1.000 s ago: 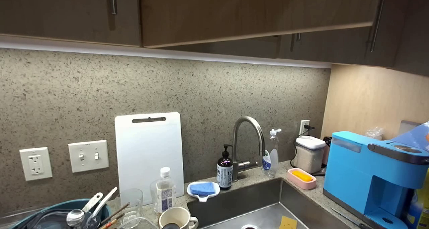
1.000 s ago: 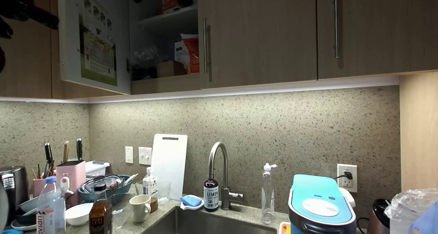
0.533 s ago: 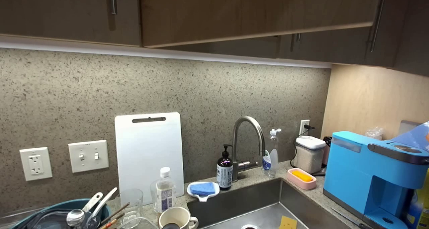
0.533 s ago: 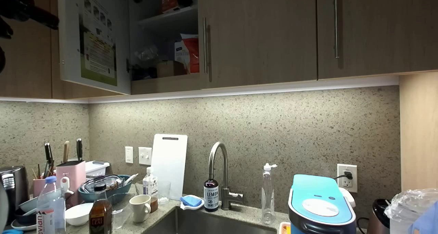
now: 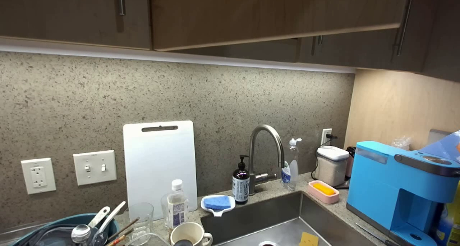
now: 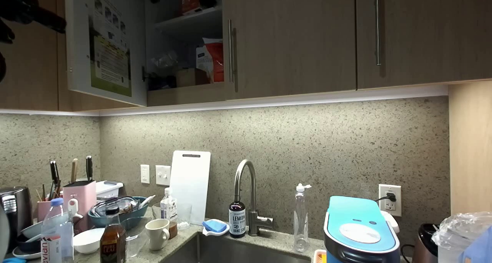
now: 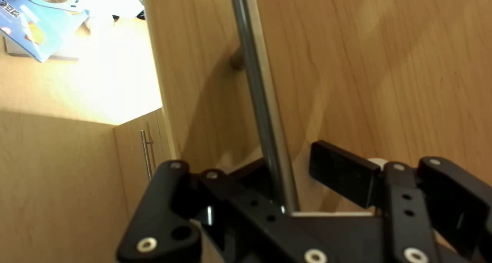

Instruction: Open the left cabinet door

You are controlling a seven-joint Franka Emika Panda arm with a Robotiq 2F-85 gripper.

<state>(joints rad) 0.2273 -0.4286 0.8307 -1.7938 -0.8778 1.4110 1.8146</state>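
Note:
The left cabinet door (image 5: 273,16) stands swung wide open. Its pale inner face (image 6: 80,63), with a poster on it, shows in an exterior view. In the wrist view its outer wooden face (image 7: 357,86) and metal bar handle (image 7: 255,82) are close up. My gripper (image 7: 299,165) is open around the handle. The handle lies between the fingers, close to or against the left one; the right finger (image 7: 342,174) stands apart from it. A dark part of the arm or gripper (image 6: 34,15) shows beside the door's free edge; the exterior views hide the handle.
The matching right door (image 6: 292,44), with its handle (image 6: 231,51) along its left edge, is shut. The opened cabinet's shelf (image 6: 188,19) holds bags and boxes. Below are a faucet (image 5: 253,149), a white cutting board (image 5: 160,167), bottles and a blue coffee machine (image 5: 377,181).

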